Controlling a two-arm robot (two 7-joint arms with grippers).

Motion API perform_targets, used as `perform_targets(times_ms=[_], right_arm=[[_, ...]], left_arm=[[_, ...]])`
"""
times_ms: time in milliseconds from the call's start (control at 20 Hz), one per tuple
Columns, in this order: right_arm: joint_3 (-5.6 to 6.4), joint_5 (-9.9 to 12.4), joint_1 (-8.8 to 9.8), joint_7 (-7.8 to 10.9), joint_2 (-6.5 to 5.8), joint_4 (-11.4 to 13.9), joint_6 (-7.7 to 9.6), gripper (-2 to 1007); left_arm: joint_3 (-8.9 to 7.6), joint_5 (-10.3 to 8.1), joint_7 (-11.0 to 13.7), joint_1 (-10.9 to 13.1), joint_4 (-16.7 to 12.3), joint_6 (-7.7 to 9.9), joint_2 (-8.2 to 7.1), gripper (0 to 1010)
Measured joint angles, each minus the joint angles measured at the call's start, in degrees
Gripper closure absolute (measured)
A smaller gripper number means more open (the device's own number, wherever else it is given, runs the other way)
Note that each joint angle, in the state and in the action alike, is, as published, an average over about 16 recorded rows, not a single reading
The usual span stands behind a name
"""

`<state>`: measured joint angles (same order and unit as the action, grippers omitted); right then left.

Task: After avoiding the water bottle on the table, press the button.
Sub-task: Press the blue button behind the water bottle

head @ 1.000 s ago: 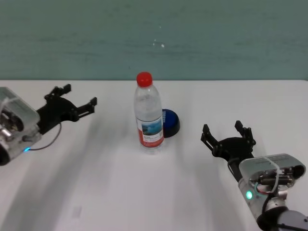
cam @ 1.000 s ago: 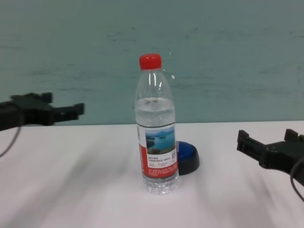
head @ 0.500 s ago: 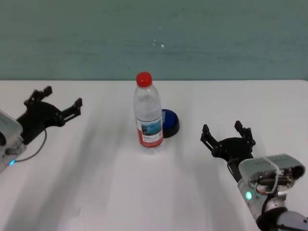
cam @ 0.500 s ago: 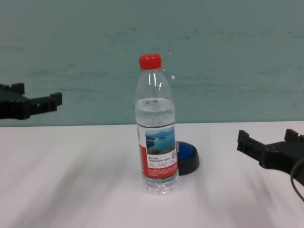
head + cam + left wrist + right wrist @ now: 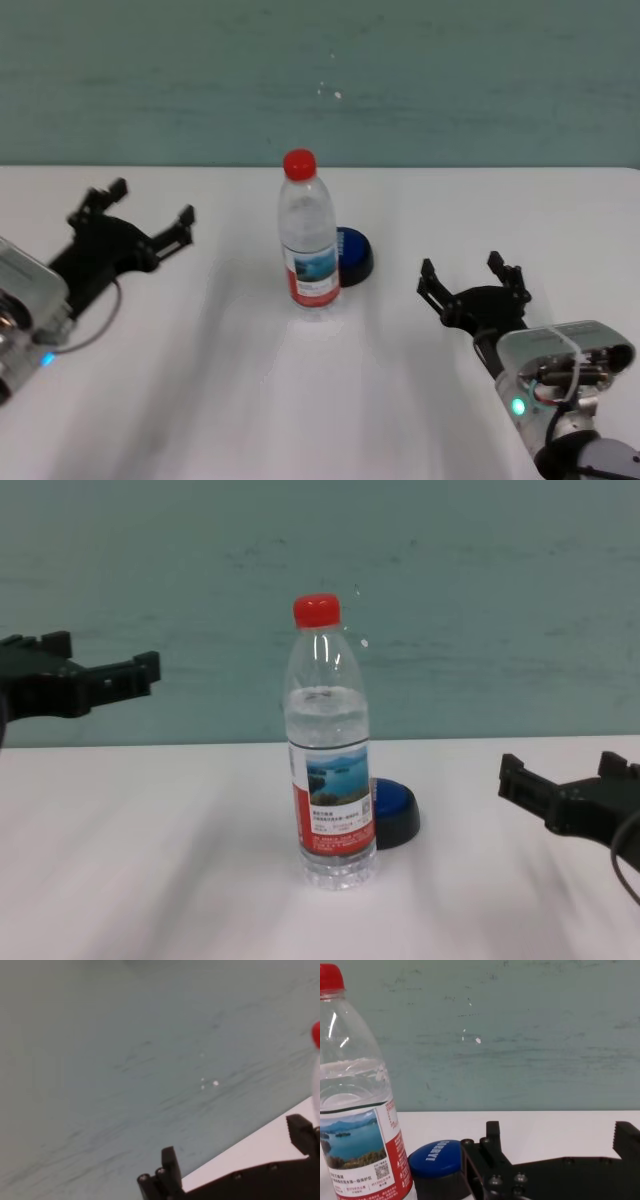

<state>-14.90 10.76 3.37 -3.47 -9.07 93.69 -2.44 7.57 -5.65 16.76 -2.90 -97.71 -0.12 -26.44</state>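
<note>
The water bottle (image 5: pixel 308 245) stands upright mid-table, with a red cap and a red-and-white label; it also shows in the chest view (image 5: pixel 330 750) and the right wrist view (image 5: pixel 355 1110). The blue button (image 5: pixel 355 255) sits just behind and to the right of it, partly hidden by it (image 5: pixel 397 810) (image 5: pixel 437 1160). My left gripper (image 5: pixel 152 202) is open and empty, held above the table well left of the bottle (image 5: pixel 105 655) (image 5: pixel 235 1140). My right gripper (image 5: pixel 468 270) (image 5: pixel 562 770) is open and empty, low over the table to the right of the button (image 5: pixel 559 1132).
The white table (image 5: pixel 300 400) spreads wide around the bottle. A teal wall (image 5: pixel 320 80) runs along its far edge. Nothing else stands on the table.
My left gripper swung out to the left, then came back right toward the bottle and a little higher. The right arm, bottle and button have not moved.
</note>
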Motion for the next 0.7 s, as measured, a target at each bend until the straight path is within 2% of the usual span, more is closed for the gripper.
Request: perform_targets(times_ms=[300, 700], right_arm=[[0.0, 0.0, 0.0, 0.0, 0.0, 0.0, 0.0, 2], [0.0, 0.0, 0.0, 0.0, 0.0, 0.0, 0.0, 2]], left_arm=[[1.0, 1.01, 0.0, 2.0, -2.6, -0.13, 1.67, 10], [2.94, 1.75, 0.2, 3.7, -3.7, -1.21, 3.66, 10]])
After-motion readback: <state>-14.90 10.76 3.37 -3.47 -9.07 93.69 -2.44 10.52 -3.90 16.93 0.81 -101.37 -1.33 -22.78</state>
